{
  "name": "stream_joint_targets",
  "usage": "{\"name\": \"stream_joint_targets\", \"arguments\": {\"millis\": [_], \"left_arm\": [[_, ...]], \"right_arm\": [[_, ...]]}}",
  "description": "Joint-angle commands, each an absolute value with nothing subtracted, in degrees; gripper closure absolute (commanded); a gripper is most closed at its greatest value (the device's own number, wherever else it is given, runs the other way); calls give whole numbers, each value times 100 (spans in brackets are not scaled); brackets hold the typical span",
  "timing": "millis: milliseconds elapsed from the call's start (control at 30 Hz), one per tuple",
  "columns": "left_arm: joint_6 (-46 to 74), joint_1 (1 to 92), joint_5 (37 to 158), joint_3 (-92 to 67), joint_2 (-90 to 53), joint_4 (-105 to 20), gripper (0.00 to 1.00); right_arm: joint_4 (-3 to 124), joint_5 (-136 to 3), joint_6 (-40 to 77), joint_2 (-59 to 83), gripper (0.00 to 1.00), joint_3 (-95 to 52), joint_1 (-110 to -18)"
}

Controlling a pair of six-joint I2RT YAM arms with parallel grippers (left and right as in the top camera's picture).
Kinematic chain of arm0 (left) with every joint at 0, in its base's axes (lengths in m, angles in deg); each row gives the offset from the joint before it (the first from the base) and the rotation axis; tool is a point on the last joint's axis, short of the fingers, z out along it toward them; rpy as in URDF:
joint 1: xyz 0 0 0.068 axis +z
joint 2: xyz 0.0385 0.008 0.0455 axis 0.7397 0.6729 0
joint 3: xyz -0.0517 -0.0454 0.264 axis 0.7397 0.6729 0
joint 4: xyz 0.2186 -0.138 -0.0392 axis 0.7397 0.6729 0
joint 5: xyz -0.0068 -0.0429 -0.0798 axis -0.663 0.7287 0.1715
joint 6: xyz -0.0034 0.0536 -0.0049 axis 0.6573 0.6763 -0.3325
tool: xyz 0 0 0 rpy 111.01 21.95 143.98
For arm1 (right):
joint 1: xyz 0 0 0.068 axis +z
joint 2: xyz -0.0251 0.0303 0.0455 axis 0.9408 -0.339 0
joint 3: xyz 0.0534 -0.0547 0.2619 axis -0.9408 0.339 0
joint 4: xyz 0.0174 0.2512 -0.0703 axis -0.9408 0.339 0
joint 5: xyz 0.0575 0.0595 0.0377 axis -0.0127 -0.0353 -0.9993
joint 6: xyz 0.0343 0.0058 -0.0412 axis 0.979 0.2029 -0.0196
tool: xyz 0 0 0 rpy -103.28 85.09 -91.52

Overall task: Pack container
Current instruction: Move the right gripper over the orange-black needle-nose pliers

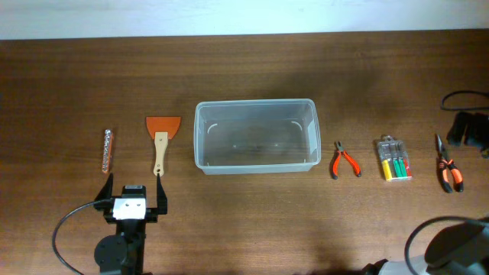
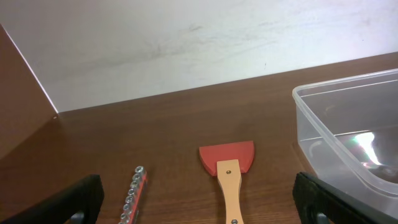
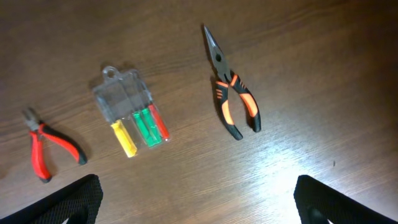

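Note:
The container (image 1: 256,166) is a clear rectangular bin standing empty at the table's middle; its left corner shows in the left wrist view (image 2: 336,93). My left gripper (image 1: 134,184) hovers open near the front edge, just short of an orange scraper with a wooden handle (image 1: 161,137) and a strip of sockets (image 1: 108,150). Both lie ahead between its open fingers (image 2: 196,208). My right gripper (image 3: 199,205) is open over bare wood, with red pliers (image 3: 46,146), a screwdriver pack (image 3: 134,118) and orange-black needle-nose pliers (image 3: 231,93) beyond it.
Right of the container lie the red pliers (image 1: 344,160), the screwdriver pack (image 1: 393,159) and the needle-nose pliers (image 1: 448,172) in a row. My right gripper with its cable (image 1: 467,128) is at the far right edge. The right arm's body (image 1: 454,248) fills the bottom right corner.

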State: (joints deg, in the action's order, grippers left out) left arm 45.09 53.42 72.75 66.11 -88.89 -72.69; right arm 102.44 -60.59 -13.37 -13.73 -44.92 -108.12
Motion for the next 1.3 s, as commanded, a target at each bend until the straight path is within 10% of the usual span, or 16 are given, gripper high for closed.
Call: {"name": "stream_joint_targets", "arguments": {"millis": [0,1267], "left_arm": [[4459,5373,7236,6653,-8928,-7269,1],[4459,5373,7236,6653,-8928,-7269,1]], "right_arm": [[10233,-5781,-1069,-1755,1,-4599,-10809],[9213,-5633,-4489,-2752,2,-4588,-11443]]}}
